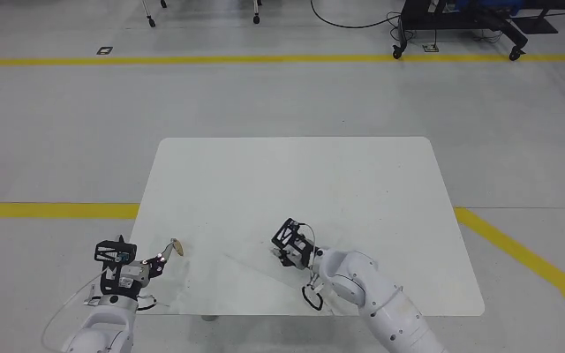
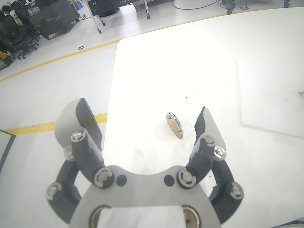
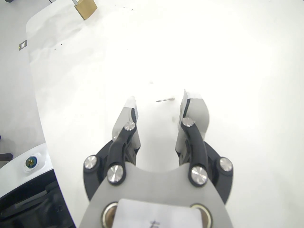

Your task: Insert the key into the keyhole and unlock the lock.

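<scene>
- The left jaws are spread wide and hold nothing, hanging well above the white worktop (image 2: 190, 60).
- Just past their tips sits the brass padlock (image 2: 174, 124). It is in line with the gap, nearer one tip than the other, and clear of both.
- Its silver shackle (image 2: 175, 117) is shut. The padlock stands upright.
- The right jaws are also spread, less widely, and hold nothing. Their tips are well above the worktop.
- Seen between those tips is the key (image 3: 165, 100), a thin silver sliver on the surface. It is well below both tips and touches neither.
- Well ahead of the right jaws, near the worktop's edge, is the same padlock, with its shackle pointing up.
- From above, the padlock is just in front of the left jaws and well apart from the right jaws.
- Far beyond both pairs of jaws, past the worktop, a yellow line (image 1: 265, 60) crosses the grey floor (image 1: 265, 97).
</scene>
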{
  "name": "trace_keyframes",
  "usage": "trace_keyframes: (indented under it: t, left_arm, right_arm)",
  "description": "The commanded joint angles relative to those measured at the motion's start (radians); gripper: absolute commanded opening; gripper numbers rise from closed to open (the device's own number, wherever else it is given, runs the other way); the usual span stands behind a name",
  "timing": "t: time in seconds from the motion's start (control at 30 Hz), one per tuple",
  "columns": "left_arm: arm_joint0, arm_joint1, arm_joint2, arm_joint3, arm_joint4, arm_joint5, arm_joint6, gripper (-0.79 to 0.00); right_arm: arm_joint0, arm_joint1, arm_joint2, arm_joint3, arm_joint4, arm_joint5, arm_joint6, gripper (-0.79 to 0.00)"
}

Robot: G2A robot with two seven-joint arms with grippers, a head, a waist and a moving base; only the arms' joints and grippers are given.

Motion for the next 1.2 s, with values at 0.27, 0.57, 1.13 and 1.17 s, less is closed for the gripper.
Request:
trace_keyframes:
  t: [0.27,0.57,1.13,1.17]
  left_arm:
    - [0.0,0.0,0.0,0.0,0.0,0.0,0.0,0.0]
    - [0.0,0.0,0.0,0.0,0.0,0.0,0.0,0.0]
    - [0.0,0.0,0.0,0.0,0.0,0.0,0.0,0.0]
    - [0.0,0.0,0.0,0.0,0.0,0.0,0.0,0.0]
  right_arm:
    - [0.024,-0.008,-0.003,0.029,0.024,0.0,-0.011,-0.785]
    - [-0.065,0.019,0.096,-0.081,-0.016,0.035,-0.053,-0.785]
    - [-0.173,0.051,0.242,-0.213,0.045,-0.118,-0.342,-0.785]
    - [-0.173,0.051,0.242,-0.213,0.045,-0.118,-0.342,-0.785]
